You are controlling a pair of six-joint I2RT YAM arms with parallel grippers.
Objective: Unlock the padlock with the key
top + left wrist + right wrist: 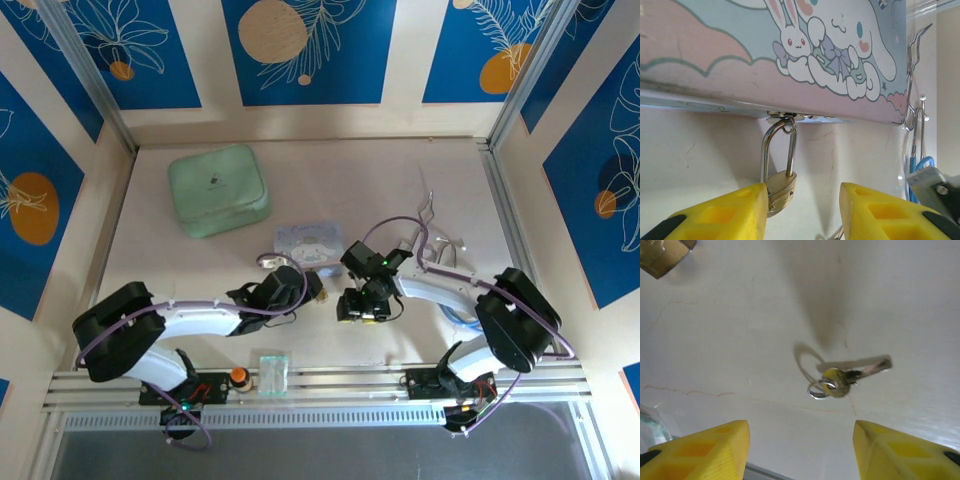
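The key (840,382) shows against the bench (715,330) just ahead of your right jaws, right of their gap's centre. Its long axis runs across them, blade rightward, ring left. Those jaws are released and empty. The padlock (781,187) hangs from the tin (740,60), just beside the left jaws' left finger (735,210); they stand apart, clamping nothing. Your right arm is nearer the key.

Left arm (195,322) bent inward, jaws apart, right arm (440,290) bent inward, jaws apart

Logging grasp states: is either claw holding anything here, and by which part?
Nothing is held. The right claw is open, the key loose beyond its fingers. The left claw stands open around the padlock, unclamped.
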